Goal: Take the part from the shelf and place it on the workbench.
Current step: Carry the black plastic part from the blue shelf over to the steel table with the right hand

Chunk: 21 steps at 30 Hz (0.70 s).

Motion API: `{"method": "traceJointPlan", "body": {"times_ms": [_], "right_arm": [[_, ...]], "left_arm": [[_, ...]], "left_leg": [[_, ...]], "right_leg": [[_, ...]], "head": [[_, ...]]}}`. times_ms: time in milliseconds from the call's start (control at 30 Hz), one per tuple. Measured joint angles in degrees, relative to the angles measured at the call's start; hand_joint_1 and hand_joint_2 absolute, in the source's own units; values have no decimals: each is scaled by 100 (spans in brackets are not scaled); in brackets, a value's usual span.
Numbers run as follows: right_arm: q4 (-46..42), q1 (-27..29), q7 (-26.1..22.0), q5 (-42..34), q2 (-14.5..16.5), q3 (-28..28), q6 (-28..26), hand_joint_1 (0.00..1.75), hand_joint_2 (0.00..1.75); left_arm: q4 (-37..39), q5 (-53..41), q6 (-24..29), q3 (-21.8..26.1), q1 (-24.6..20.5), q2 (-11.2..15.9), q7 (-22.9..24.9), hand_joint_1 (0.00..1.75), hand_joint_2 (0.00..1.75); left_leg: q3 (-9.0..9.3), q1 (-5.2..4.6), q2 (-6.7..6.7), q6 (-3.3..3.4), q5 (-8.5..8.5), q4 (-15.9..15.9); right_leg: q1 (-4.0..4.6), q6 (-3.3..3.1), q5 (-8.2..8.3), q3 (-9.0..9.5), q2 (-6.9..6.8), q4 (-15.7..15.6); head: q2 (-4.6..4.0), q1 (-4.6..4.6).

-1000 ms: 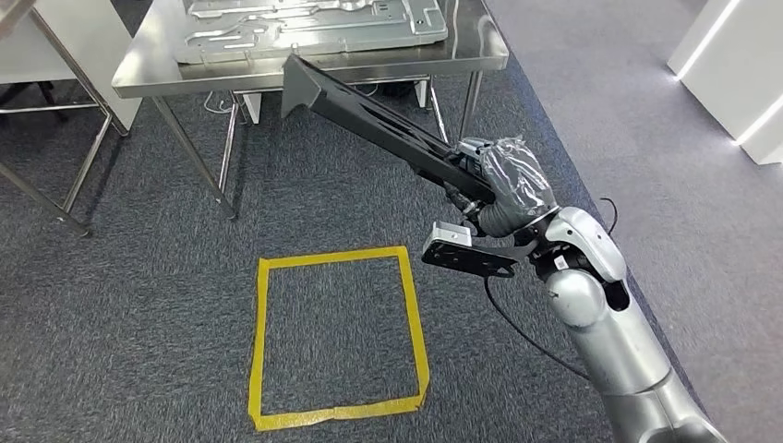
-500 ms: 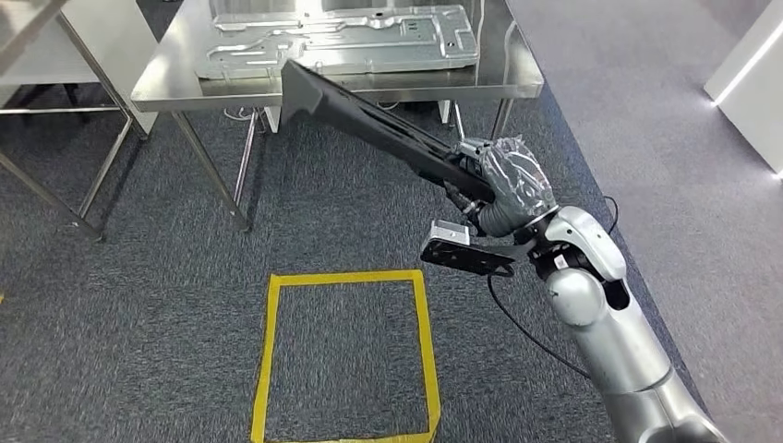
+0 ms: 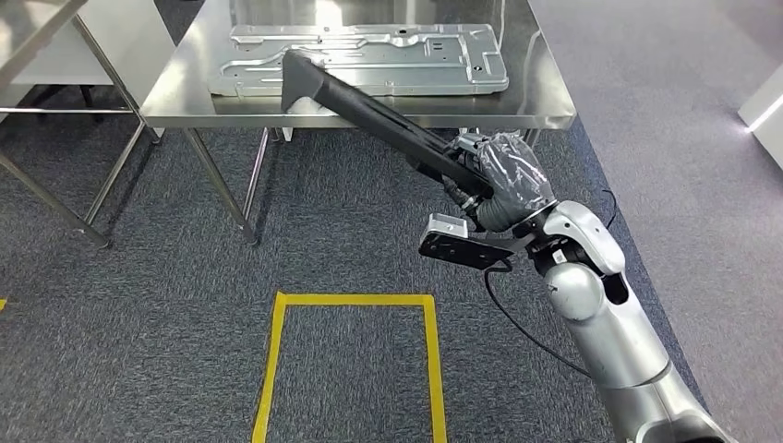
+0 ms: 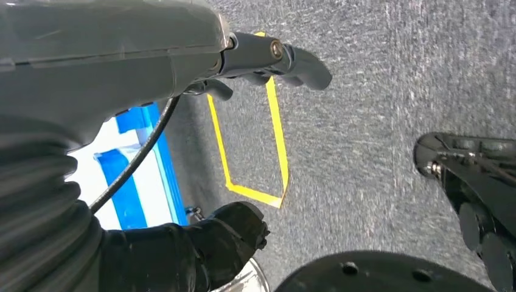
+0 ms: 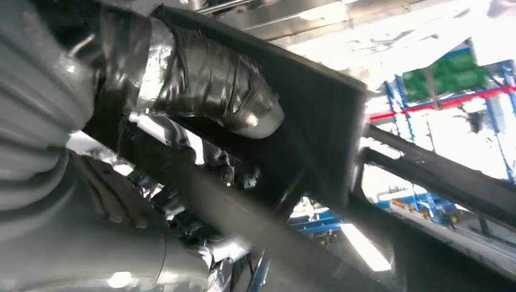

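Pointing at workbench [image 3: 545, 101]: long part [image 3: 369, 111]

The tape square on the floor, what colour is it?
Yellow tape, clearest in the head view.

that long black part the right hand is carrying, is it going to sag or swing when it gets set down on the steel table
Probably stiff: the black part runs straight from the right hand with no visible droop. Held at one end, its far end may swing or lever in the grip. On the smooth workbench it might slide.
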Motion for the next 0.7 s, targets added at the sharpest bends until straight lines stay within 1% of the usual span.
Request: {"method": "traceJointPlan", "body": {"times_ms": [33, 67, 100, 133, 167, 200, 233, 267, 300, 333, 367, 400, 433, 467, 533, 567, 600, 700], "right_arm": [[2, -19, 29, 17, -1, -1, 4, 175, 175], [6, -38, 58, 33, -3, -1, 13, 175, 175], [15, -55, 85, 51, -5, 1, 27, 175, 175], [29, -73, 110, 68, -9, 3, 45, 175, 175], [47, -96, 128, 89, -18, 6, 66, 175, 175], [70, -122, 146, 110, -32, 10, 84, 175, 175], [96, -153, 163, 127, -52, 16, 97, 175, 175], [122, -186, 176, 140, -73, 20, 105, 175, 175], [147, -221, 189, 149, -90, 24, 109, 175, 175], [171, -257, 203, 161, -108, 27, 115, 175, 175], [191, -299, 218, 175, -122, 32, 125, 175, 175], [211, -352, 237, 191, -144, 43, 139, 175, 175], [231, -410, 258, 206, -174, 55, 155, 175, 175], [253, -472, 275, 219, -213, 68, 171, 175, 175], [298, -596, 310, 267, -284, 90, 195, 175, 175], [319, -653, 343, 323, -304, 102, 203, 175, 175], [337, -708, 407, 423, -304, 124, 208, 175, 175], [375, -814, 718, 952, -173, 277, 226, 175, 175]], "left_arm": [[0, 1, 6, 0, -5, 3, 4, 0, 175], [0, 2, 12, 1, -7, 5, 10, 0, 175], [0, 3, 17, 1, -8, 8, 19, 0, 175], [0, 3, 22, 2, -8, 9, 28, 0, 175], [0, 4, 25, 2, -7, 10, 41, 0, 175], [0, 4, 25, 3, -6, 11, 50, 0, 175], [0, 4, 25, 3, -4, 13, 60, 0, 175], [0, 4, 24, 3, -2, 14, 69, 0, 175], [0, 4, 23, 3, 3, 16, 77, 0, 175], [0, 4, 23, 3, 12, 19, 84, 0, 175], [0, 4, 22, 3, 16, 21, 88, 0, 175], [0, 3, 22, 3, 13, 23, 90, 0, 175], [0, 3, 21, 3, 9, 22, 91, 0, 175], [0, 2, 21, 3, 1, 22, 91, 0, 175], [0, 2, 24, 3, -3, 25, 91, 0, 175], [0, 2, 29, 3, -4, 32, 94, 0, 175], [1, 4, 34, 3, -4, 51, 106, 0, 175], [59, 8, 60, 7, -6, 153, 204, 0, 175]], "left_leg": [[-83, 1, 35, -29, 61, 182], [-238, 10, 74, -62, 93, 440], [-451, 29, 115, -99, 55, 763], [-687, 50, 149, -143, -69, 1089], [-904, 78, 164, -183, -254, 1335], [-1073, 105, 175, -218, -416, 1465], [-1165, 129, 185, -243, -459, 1436], [-1171, 152, 195, -260, -329, 1234], [-1103, 172, 205, -271, -48, 886], [-1019, 184, 216, -276, 273, 515], [-951, 179, 226, -270, 492, 215], [-913, 165, 230, -244, 636, 44], [-911, 147, 227, -211, 675, -4], [-911, 137, 218, -185, 676, -7], [-907, 135, 195, -164, 727, -11], [-907, 135, 186, -163, 729, -15], [-906, 128, 176, -151, 721, -15], [-898, 123, 163, -108, 693, -15]], "right_leg": [[-15, -30, -14, 58, -5, -48], [-28, -57, -31, 123, -8, -95], [-41, -80, -58, 188, -12, -136], [-48, -98, -96, 244, -13, -160], [-56, -105, -140, 292, -13, -170], [-66, -103, -187, 342, -13, -171], [-77, -91, -238, 398, -13, -168], [-91, -74, -291, 461, -13, -161], [-106, -48, -346, 526, -13, -150], [-118, -17, -400, 585, -12, -135], [-125, 18, -444, 620, -9, -121], [-125, 55, -477, 631, -6, -110], [-118, 89, -501, 630, -4, -105], [-111, 101, -510, 622, -4, -98], [-111, 89, -514, 630, -13, -102], [-117, 73, -511, 643, -19, -115], [-122, 73, -515, 661, -25, -143], [-122, 84, -531, 710, -35, -213]], "head": [[0, -2], [0, -4], [0, -6], [0, -9], [0, -9], [0, -9], [0, -9], [0, -9], [0, -9], [0, -8], [0, -9], [0, -9], [0, -7], [0, -6], [0, -4], [0, -5], [0, -5], [0, -4]]}}
